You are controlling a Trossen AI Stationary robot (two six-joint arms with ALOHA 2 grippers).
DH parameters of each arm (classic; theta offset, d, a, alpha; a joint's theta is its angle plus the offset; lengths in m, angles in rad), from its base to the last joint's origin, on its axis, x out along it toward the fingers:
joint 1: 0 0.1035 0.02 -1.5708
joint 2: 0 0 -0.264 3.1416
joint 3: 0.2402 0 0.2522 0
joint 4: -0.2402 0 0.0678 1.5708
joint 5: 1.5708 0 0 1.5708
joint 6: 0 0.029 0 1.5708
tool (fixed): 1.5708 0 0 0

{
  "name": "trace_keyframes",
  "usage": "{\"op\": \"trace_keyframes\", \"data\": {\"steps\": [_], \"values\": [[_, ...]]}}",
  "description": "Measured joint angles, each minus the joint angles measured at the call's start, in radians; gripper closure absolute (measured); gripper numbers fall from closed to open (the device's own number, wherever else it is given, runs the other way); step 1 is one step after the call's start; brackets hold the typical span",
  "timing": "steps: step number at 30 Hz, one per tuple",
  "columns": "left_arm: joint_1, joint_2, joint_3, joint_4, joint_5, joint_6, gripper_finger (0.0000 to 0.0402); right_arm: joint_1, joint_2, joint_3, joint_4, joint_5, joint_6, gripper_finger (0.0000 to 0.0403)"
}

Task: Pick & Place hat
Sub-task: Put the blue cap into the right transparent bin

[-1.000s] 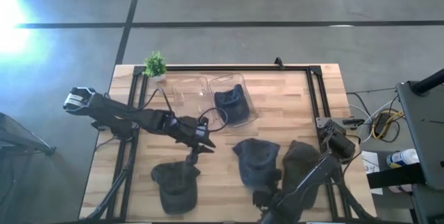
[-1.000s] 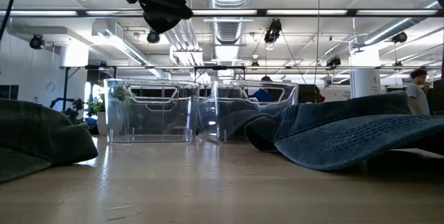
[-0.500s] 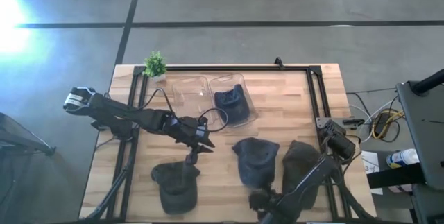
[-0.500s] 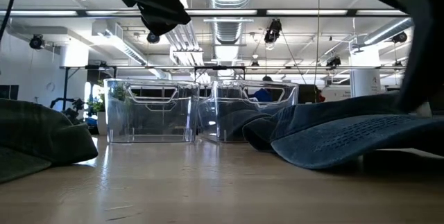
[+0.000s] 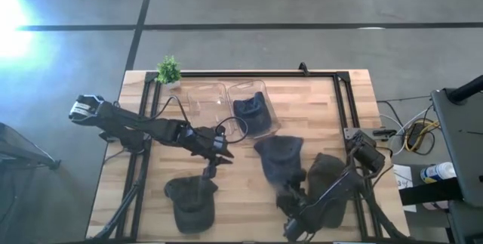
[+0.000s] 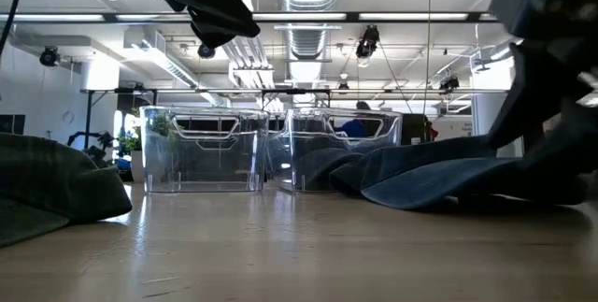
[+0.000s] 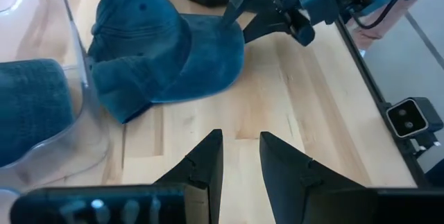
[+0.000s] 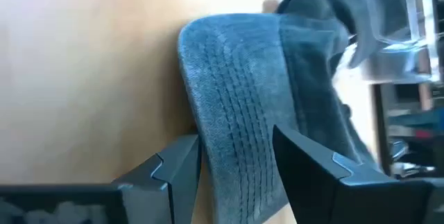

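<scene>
Right hand [image 5: 290,192] straddles the blue hat's [image 5: 276,157] brim on the counter [image 5: 317,104]; left hand [image 5: 210,171] hovers, fingers apart.

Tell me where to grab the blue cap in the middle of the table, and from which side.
Grip the brim of the blue cap, coming from the table's front edge. The brim is flat, thin and points that way, while the crown is a soft dome. The right gripper has the brim between its jaws; the left gripper waits open nearby.
</scene>
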Motion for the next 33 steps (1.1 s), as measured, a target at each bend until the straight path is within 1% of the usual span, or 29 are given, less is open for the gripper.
{"op": "trace_keyframes", "data": {"steps": [2, 6, 9, 11, 13, 17, 18, 21, 23, 24, 26, 28, 30, 31, 33], "values": [[0.0, 0.0, 0.0, 0.0, -0.014, 0.002, 0.0312, -0.011, 0.0, -0.038, 0.033, 0.024, 0.019, 0.023], [0.0, 0.0, 0.0, 0.0, -0.048, 0.001, 0.0312, -0.038, -0.009, -0.109, 0.113, 0.035, 0.039, 0.023], [-0.002, 0.0, 0.0, 0.0, -0.072, -0.001, 0.0312, -0.056, -0.008, -0.114, 0.114, 0.06, 0.033, 0.0236], [-0.003, 0.0, 0.0, 0.0, -0.083, -0.013, 0.0312, -0.068, -0.009, -0.096, 0.088, 0.072, 0.019, 0.0254], [-0.003, 0.0, 0.0, 0.0, -0.088, -0.025, 0.0312, -0.079, -0.006, -0.065, 0.046, 0.07, 0.0, 0.0284], [-0.003, 0.0, 0.0, 0.0, -0.089, -0.061, 0.0312, -0.082, -0.013, 0.025, -0.049, 0.09, -0.045, 0.0368], [-0.003, 0.0, 0.0, 0.0, -0.089, -0.067, 0.0312, -0.08, -0.013, 0.054, -0.092, 0.093, -0.046, 0.0379], [-0.009, -0.001, 0.01, -0.016, -0.096, -0.077, 0.0312, -0.068, -0.013, 0.16, -0.253, 0.09, -0.002, 0.0386], [-0.019, -0.001, 0.035, -0.059, -0.126, -0.078, 0.0312, -0.059, -0.014, 0.243, -0.383, 0.087, 0.024, 0.039], [-0.023, -0.001, 0.054, -0.097, -0.145, -0.079, 0.0312, -0.055, -0.024, 0.277, -0.388, 0.091, 0.02, 0.039], [-0.03, -0.003, 0.099, -0.179, -0.18, -0.086, 0.0312, -0.046, -0.075, 0.313, -0.35, 0.095, -0.074, 0.039], [-0.034, -0.006, 0.148, -0.257, -0.214, -0.116, 0.0312, -0.045, -0.116, 0.379, -0.37, 0.13, -0.09, 0.039], [-0.035, -0.011, 0.197, -0.333, -0.246, -0.159, 0.0312, -0.052, -0.161, 0.415, -0.383, 0.19, -0.114, 0.039], [-0.035, -0.015, 0.219, -0.361, -0.265, -0.178, 0.0312, -0.058, -0.186, 0.423, -0.374, 0.234, -0.146, 0.039], [-0.038, -0.024, 0.254, -0.402, -0.311, -0.199, 0.0312, -0.083, -0.219, 0.452, -0.379, 0.366, -0.2, 0.039]]}}
